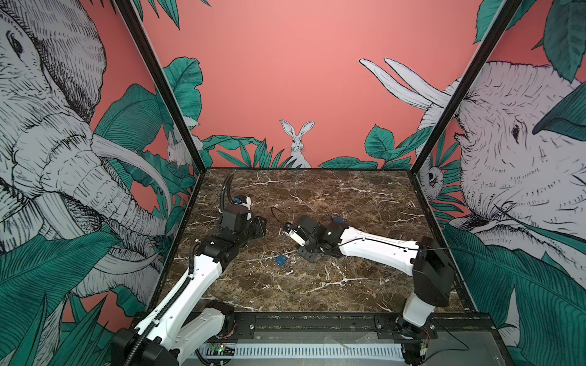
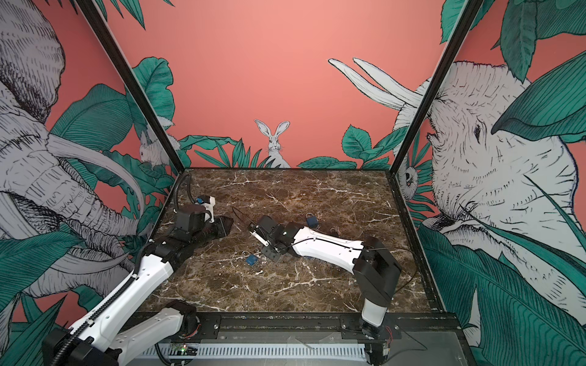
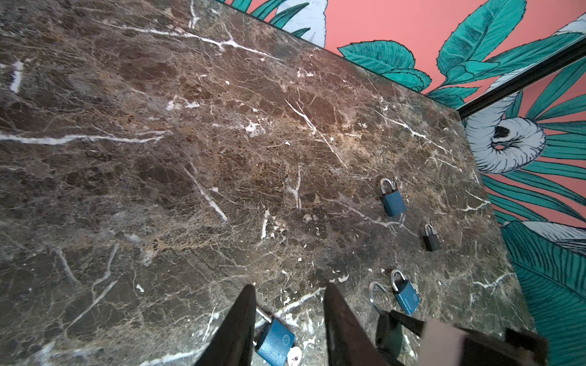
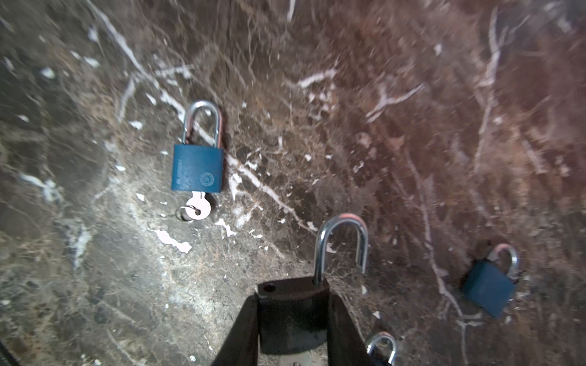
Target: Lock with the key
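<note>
Right tool is clamped on a dark padlock whose shackle is swung open. Left tool has its jaws apart and grips nothing. It sits over a blue padlock lying flat on the surface between the arms, shackle shut, key in its keyhole.

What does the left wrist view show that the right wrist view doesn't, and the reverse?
Only left wrist: the wall, a small black padlock and the left fingers, open. Only right wrist: the empty shackle hole in the dark padlock, which the right fingers clamp. Both: the blue padlock with the key in it, and the dark padlock's open shackle.
</note>
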Robot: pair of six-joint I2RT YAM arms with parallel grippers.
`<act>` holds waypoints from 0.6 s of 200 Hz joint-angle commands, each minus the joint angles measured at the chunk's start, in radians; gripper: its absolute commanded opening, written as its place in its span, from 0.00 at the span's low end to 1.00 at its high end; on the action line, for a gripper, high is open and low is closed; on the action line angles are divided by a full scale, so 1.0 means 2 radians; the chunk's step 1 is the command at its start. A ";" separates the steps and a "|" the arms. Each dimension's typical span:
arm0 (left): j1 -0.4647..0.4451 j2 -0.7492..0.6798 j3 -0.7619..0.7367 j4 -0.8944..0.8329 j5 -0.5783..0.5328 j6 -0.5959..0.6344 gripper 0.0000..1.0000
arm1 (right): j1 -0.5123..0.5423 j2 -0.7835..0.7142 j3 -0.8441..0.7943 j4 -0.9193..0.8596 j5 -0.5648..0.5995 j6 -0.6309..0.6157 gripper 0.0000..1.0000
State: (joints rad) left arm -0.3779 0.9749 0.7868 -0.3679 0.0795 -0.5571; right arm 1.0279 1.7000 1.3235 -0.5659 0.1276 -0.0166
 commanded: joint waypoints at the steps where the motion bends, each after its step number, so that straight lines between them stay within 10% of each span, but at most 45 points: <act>1: 0.003 0.006 0.006 0.010 0.044 0.001 0.36 | -0.002 -0.033 0.016 -0.018 0.022 -0.019 0.11; 120: -0.073 0.084 0.020 0.183 0.232 -0.049 0.38 | -0.021 -0.138 0.006 -0.009 0.004 -0.022 0.13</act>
State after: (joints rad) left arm -0.5117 1.1408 0.7868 -0.1078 0.4583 -0.6144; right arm 0.9936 1.4357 1.3418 -0.6033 0.1455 -0.0639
